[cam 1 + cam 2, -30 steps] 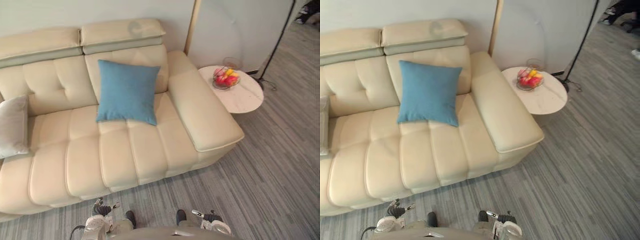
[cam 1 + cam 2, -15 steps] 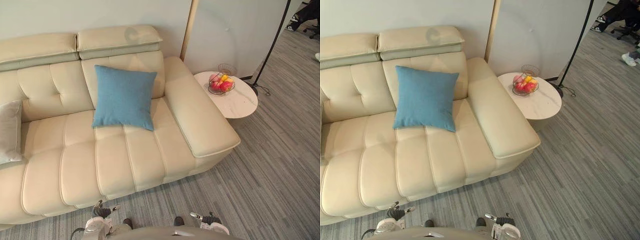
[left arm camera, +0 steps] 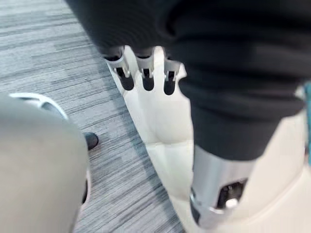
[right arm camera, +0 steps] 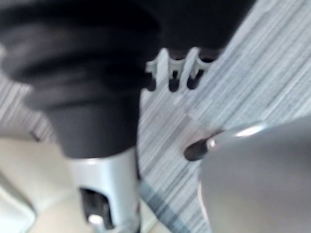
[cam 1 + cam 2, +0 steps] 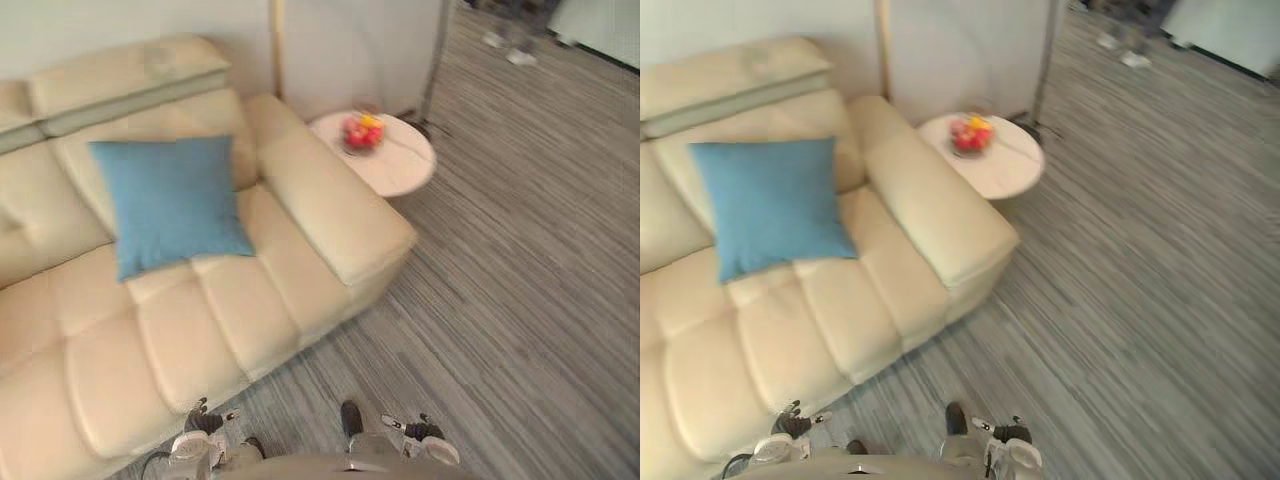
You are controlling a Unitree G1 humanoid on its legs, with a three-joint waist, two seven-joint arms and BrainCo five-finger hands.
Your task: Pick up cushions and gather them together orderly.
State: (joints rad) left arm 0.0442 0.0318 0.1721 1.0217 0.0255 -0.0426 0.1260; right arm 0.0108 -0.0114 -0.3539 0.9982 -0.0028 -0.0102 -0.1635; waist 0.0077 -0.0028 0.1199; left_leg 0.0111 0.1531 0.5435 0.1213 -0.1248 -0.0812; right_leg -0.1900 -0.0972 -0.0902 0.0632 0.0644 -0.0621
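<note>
Sofa (image 5: pixel 200 320): cream leather with a smooth, slightly glossy skin. Deep seams divide the seat into plump rectangular pads. A padded, bar-shaped headrest (image 5: pixel 130 75) runs along the top of the sofa's back. The armrest (image 5: pixel 335 215) at the sofa's right end is a broad, flat-topped slab with rounded corners.

Blue cushion (image 5: pixel 172 200): square, matte woven cloth, corners drawn to soft points. It leans tilted against the sofa's backrest with its lower edge on the seat, near the armrest. A strip of seat shows between cushion and armrest. Neither hand touches it.

Side table (image 5: pixel 405 170): round, with a pale stone-look top. It stands just past the outer side of the sofa's armrest, toward the sofa's back corner. A fruit bowl (image 5: pixel 362 132) sits on it with red and yellow pieces inside; what the bowl is made of is too blurred to tell.

Carpet (image 5: pixel 520 300): grey, flat pile, finely streaked. It lies in front of the sofa and off its right end.

Left hand (image 3: pixel 146 73): hangs low by the sofa's front edge, the cream leather showing past it. The fingers are straight and side by side, the thumb is apart, and it holds nothing.

Right hand (image 4: pixel 174 73): hangs low in front of the sofa, over the carpet. Fingers are straight, thumb apart, nothing held.
</note>
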